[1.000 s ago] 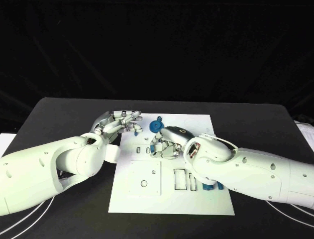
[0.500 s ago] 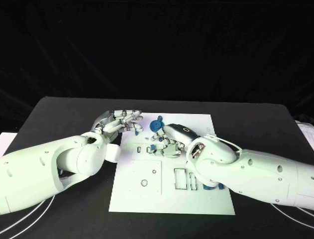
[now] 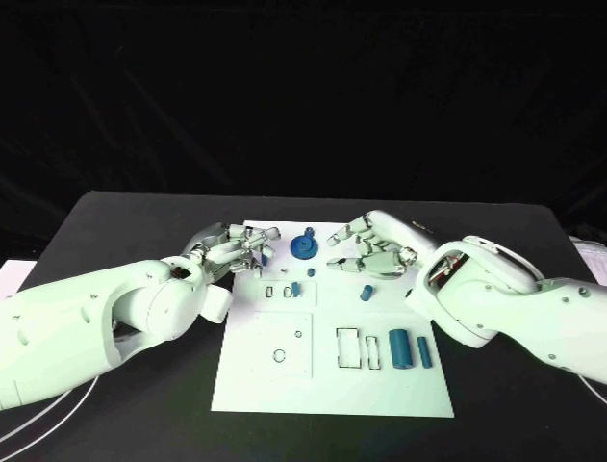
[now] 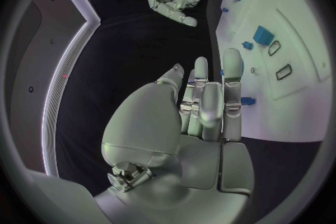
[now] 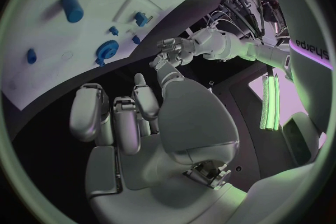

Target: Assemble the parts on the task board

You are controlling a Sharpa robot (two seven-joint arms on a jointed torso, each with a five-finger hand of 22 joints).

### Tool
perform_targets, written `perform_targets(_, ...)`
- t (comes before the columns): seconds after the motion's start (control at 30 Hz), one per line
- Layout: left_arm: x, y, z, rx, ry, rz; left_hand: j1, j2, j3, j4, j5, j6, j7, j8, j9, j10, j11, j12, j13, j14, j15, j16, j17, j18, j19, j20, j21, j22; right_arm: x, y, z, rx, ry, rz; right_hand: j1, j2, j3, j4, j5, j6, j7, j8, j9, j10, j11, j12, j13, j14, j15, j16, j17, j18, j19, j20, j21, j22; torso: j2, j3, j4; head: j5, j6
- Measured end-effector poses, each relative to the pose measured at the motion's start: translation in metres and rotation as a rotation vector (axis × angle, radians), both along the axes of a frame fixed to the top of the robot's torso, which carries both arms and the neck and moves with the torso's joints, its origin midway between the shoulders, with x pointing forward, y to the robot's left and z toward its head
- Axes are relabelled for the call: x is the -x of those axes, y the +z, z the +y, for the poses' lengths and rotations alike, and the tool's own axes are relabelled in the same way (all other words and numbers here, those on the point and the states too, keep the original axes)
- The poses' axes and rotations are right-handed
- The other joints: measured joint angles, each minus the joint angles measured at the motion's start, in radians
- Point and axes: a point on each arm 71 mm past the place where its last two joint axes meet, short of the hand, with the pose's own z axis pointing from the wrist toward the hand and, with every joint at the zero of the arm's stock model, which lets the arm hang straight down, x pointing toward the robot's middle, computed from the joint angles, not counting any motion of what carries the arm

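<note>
The white task board (image 3: 334, 371) lies mid-table. On it sit a round blue part (image 3: 303, 246), several small blue parts (image 3: 312, 271) (image 3: 367, 291) and a blue cylinder (image 3: 400, 345) beside a thin blue part (image 3: 424, 351). My right hand (image 3: 372, 245) hovers over the board's far right edge, fingers loosely bent, holding nothing; the right wrist view shows its palm (image 5: 133, 117) bare, with the cylinder (image 5: 71, 7) and round part (image 5: 106, 51) beyond. My left hand (image 3: 234, 248) hovers at the board's far left corner, fingers (image 4: 231, 75) side by side, nothing seen in it.
The black table (image 3: 123, 221) surrounds the board on all sides. Empty rectangular slots (image 3: 347, 346) and round holes (image 3: 278, 355) mark the board's near half. A white object (image 3: 606, 255) lies at the table's right edge.
My right hand has lifted off the board's middle and moved toward its far right edge, uncovering the small blue parts and the cylinder. My left hand has stayed about where it was.
</note>
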Motion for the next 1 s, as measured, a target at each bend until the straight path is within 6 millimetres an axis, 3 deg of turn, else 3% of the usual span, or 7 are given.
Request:
perform_targets(0.07,-0.004,0.001,0.000,-0.079,-0.041,0.005,-0.018,0.001,-0.013,0.013,0.000,0.011,-0.011,0.025,0.013,-0.006,-0.013,0.092,0.075,0.025,-0.008,0.117,0.062,-0.029,0.061,-0.009,0.119,0.146,-0.004,0.009,-0.013,-0.034,-0.028,0.014,0.002,0.002,-0.002,-0.002,0.017,0.000,0.000,0.000,0.000,0.004,-0.004,0.000,0.001,0.000,0.000,0.000,0.000,0.000,0.000,0.000,0.000,0.000,-0.003,0.0007,-0.0035,0.003,-0.002)
perform_targets(0.17,-0.010,0.006,-0.002,-0.195,-0.096,0.008,-0.069,0.008,-0.056,0.067,0.000,0.003,-0.021,0.087,0.054,-0.039,-0.027,0.345,0.310,0.029,-0.010,0.259,0.074,-0.052,0.152,-0.020,0.292,0.374,-0.009,0.016,-0.030,-0.085,-0.079,0.044,0.006,0.006,-0.003,-0.003,0.033,0.000,0.000,0.000,0.001,0.005,-0.005,0.000,0.002,0.000,0.000,0.000,0.000,0.000,0.000,0.000,0.000,0.000,-0.009,0.0020,-0.0068,0.005,-0.003)
perform_targets(0.2,-0.012,0.008,-0.003,-0.251,-0.120,0.011,-0.084,0.009,-0.072,0.083,0.000,0.001,-0.023,0.105,0.066,-0.027,-0.027,0.412,0.377,0.033,-0.015,0.281,0.075,-0.067,0.170,-0.019,0.322,0.417,-0.012,0.017,-0.036,-0.107,-0.101,0.062,0.006,0.006,-0.003,-0.003,0.033,0.000,0.000,0.000,0.001,0.005,-0.005,0.000,0.002,0.000,0.000,0.000,0.000,0.000,0.000,0.000,-0.004,-0.001,-0.010,0.0026,-0.0078,0.006,-0.003)
perform_targets(0.3,-0.016,0.014,-0.005,-0.380,-0.164,0.025,-0.110,0.016,-0.114,0.125,0.000,-0.011,-0.036,0.157,0.105,-0.007,-0.035,0.540,0.509,0.031,-0.027,0.308,0.075,-0.069,0.201,-0.024,0.374,0.492,-0.016,0.017,-0.046,-0.152,-0.142,0.102,0.006,0.006,-0.003,-0.003,0.033,0.000,0.000,0.000,0.001,0.005,-0.005,0.000,0.002,0.000,0.000,0.000,0.000,0.000,0.000,0.000,-0.004,-0.005,-0.017,0.0038,-0.0103,0.010,-0.004)
perform_targets(0.63,-0.028,0.027,-0.026,-0.820,-0.263,0.081,-0.155,0.054,-0.232,0.131,-0.001,-0.048,-0.064,0.310,0.239,0.037,-0.054,0.682,0.675,0.031,-0.041,0.309,0.075,-0.099,0.252,-0.046,0.453,0.620,-0.025,0.014,-0.059,-0.241,-0.213,0.192,0.006,0.006,-0.005,-0.001,0.012,0.000,0.000,0.000,0.003,0.005,-0.005,0.000,-0.001,0.000,0.000,-0.004,0.000,0.000,-0.004,-0.004,-0.008,-0.011,-0.029,0.0062,-0.0120,0.010,-0.004)
perform_targets(0.8,-0.032,0.027,-0.039,-0.934,-0.286,0.093,-0.193,0.075,-0.283,0.132,-0.023,-0.058,-0.075,0.377,0.309,0.071,-0.066,0.728,0.734,0.033,-0.050,0.309,0.074,-0.099,0.280,-0.053,0.482,0.655,-0.028,0.012,-0.061,-0.253,-0.224,0.210,0.006,0.006,-0.009,-0.002,0.008,0.000,0.000,0.000,0.003,0.005,-0.005,0.000,-0.003,0.000,0.000,-0.004,0.000,0.000,-0.003,-0.003,-0.008,-0.014,-0.030,0.0052,-0.0108,0.012,-0.008)
perform_targets(1.0,-0.036,0.025,-0.050,-1.015,-0.306,0.102,-0.212,0.073,-0.329,0.133,-0.035,-0.071,-0.080,0.419,0.364,0.086,-0.071,0.750,0.768,0.033,-0.057,0.309,0.074,-0.114,0.292,-0.058,0.495,0.656,-0.030,0.010,-0.061,-0.258,-0.233,0.225,0.006,0.006,-0.011,0.000,0.008,0.000,0.000,0.001,0.004,0.005,-0.005,0.000,-0.004,0.000,0.000,-0.004,0.000,0.000,-0.003,-0.003,-0.012,-0.018,-0.030,0.0051,-0.0108,0.015,-0.011)
